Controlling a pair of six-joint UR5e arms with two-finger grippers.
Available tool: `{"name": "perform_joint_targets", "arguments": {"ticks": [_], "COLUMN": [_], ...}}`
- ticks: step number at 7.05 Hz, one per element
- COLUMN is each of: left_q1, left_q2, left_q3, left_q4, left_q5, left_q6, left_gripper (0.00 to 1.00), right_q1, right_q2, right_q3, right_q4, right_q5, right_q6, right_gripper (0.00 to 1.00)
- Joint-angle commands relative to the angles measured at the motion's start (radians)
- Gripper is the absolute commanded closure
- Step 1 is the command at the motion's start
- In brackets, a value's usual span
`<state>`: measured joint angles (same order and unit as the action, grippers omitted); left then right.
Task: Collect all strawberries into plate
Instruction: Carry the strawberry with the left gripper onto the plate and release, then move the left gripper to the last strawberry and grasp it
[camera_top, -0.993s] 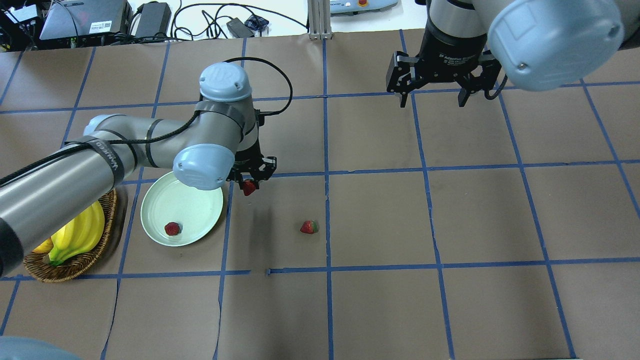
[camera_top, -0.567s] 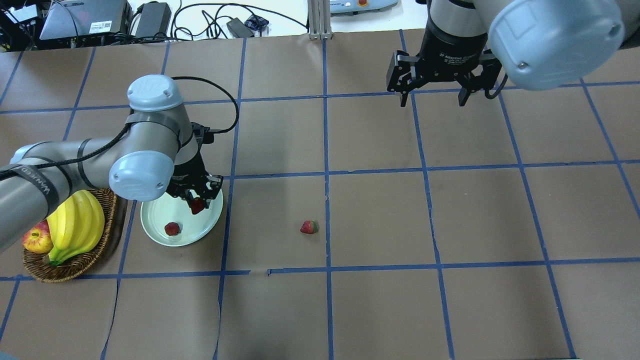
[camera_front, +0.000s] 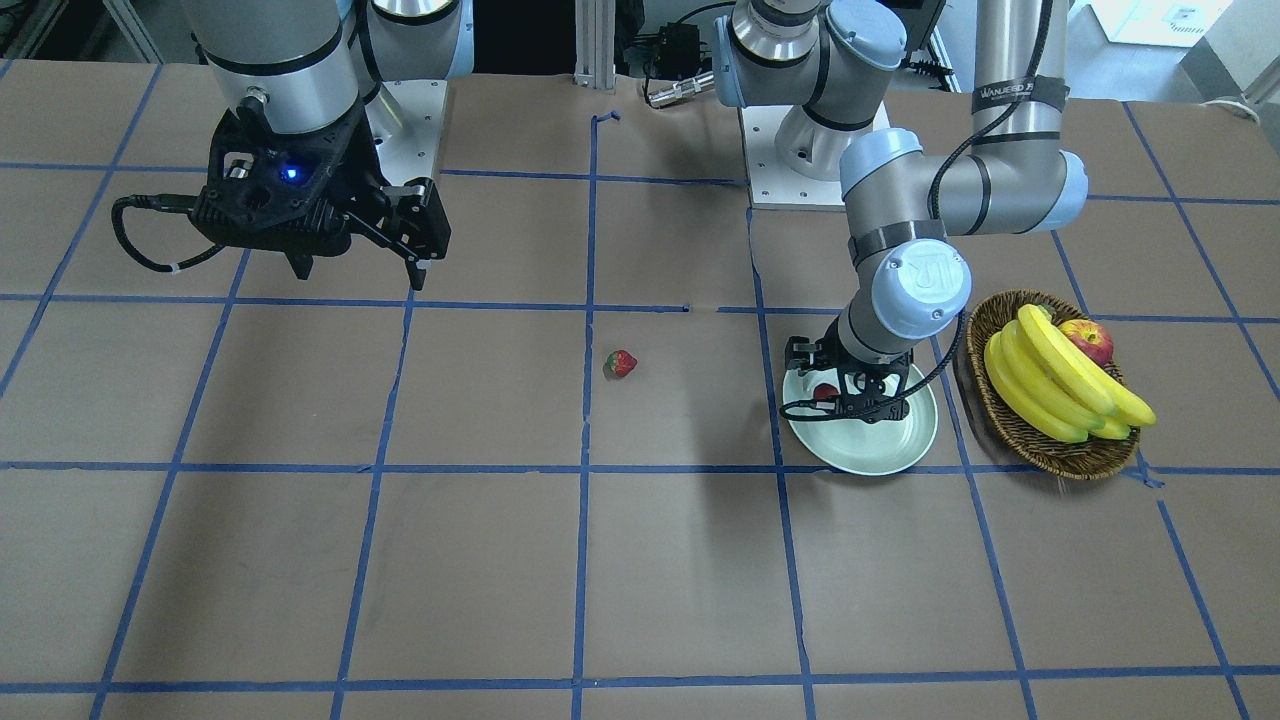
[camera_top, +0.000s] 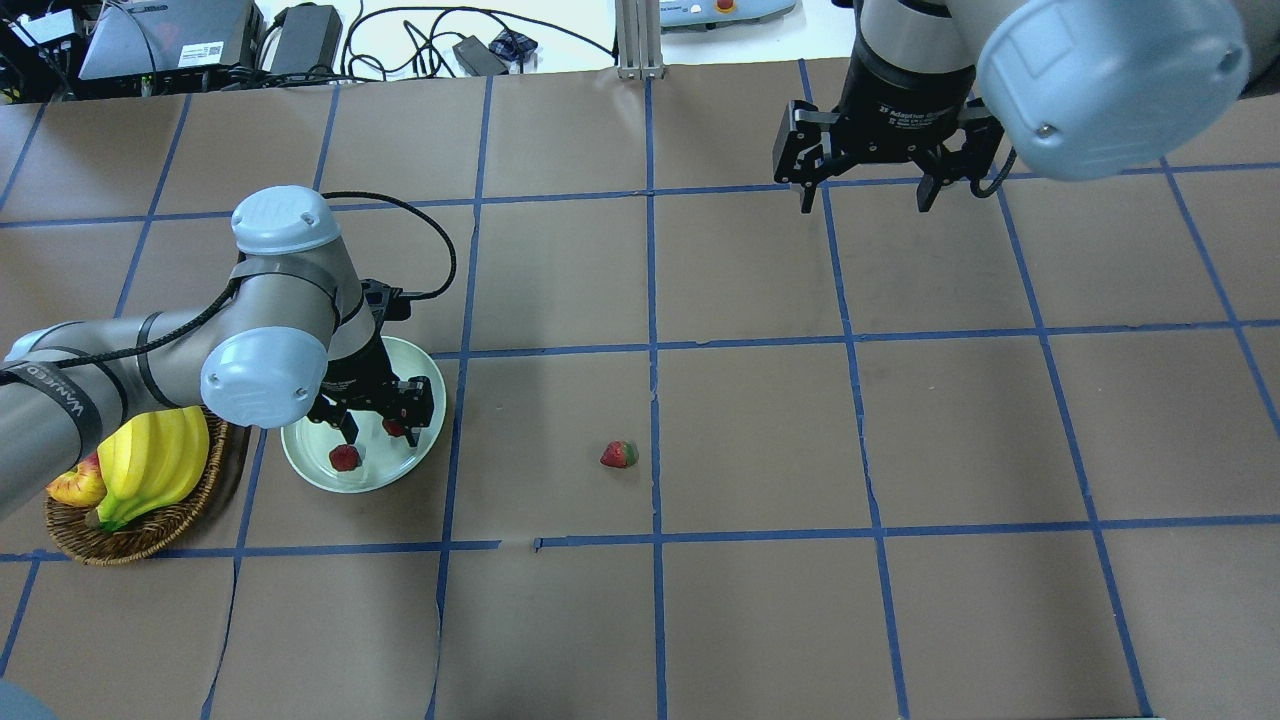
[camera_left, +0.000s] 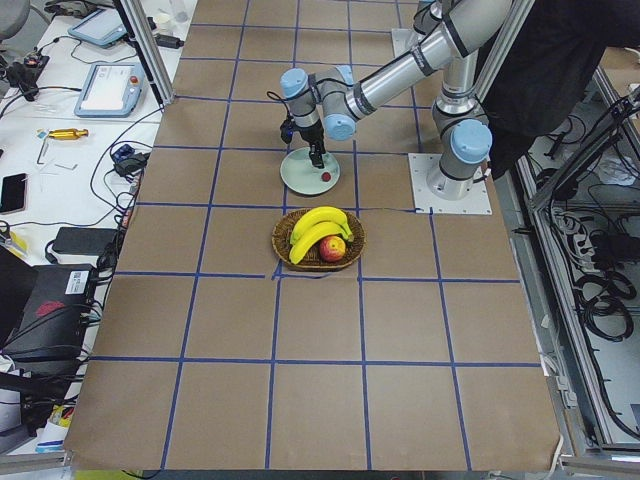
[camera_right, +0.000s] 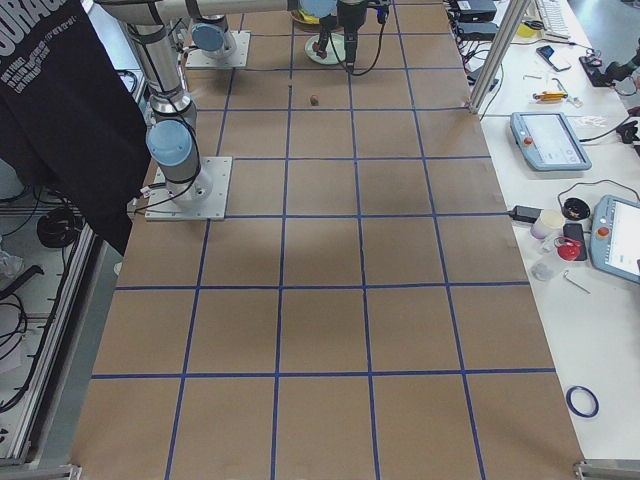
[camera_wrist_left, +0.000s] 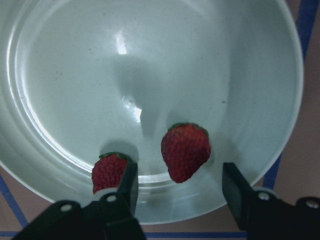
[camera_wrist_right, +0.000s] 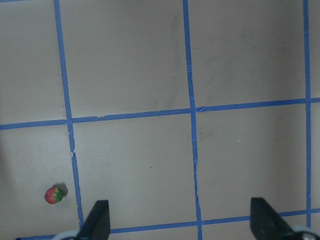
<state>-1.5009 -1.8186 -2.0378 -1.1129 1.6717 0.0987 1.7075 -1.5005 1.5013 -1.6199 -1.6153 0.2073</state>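
While the right gripper (camera_top: 862, 205) hangs spread at upper right, the plate (camera_top: 300, 455) sits lower left under the left gripper (camera_top: 378, 430), its fingers apart. One strawberry (camera_wrist_left: 185, 150) lies between them in the plate, a second strawberry (camera_wrist_left: 109, 170) beside it, a third strawberry (camera_top: 619, 455) on the table (camera_top: 760, 430) mid-frame.

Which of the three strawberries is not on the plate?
The lone strawberry, lying on the table beside the central blue tape line. The other two strawberries lie inside the plate.
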Motion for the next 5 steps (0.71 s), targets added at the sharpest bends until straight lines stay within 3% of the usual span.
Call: {"name": "perform_joint_targets", "arguments": {"ticks": [1, 3, 5], "left_q1": [-0.198, -0.336, -0.422], "left_q2": [-0.019, -0.051, -0.115], "left_q3": [0.066, 0.099, 0.1], "left_q4": [0.051, 0.135, 0.249], "left_q5": [-0.021, -0.218, -0.227], "left_q6": [-0.263, -0.509, -0.635], "left_gripper": [0.0, 0.0, 0.01], "right_q1": [0.0, 0.001, 0.001], "right_q2": [0.0, -0.001, -0.001], "right_q3": [0.002, 0.007, 0.007], "right_q4": [0.0, 0.0, 0.0], "right_q5": [0.0, 0.0, 0.0], "right_q6": [0.001, 0.003, 0.003], "right_gripper": [0.0, 0.0, 0.0]}}
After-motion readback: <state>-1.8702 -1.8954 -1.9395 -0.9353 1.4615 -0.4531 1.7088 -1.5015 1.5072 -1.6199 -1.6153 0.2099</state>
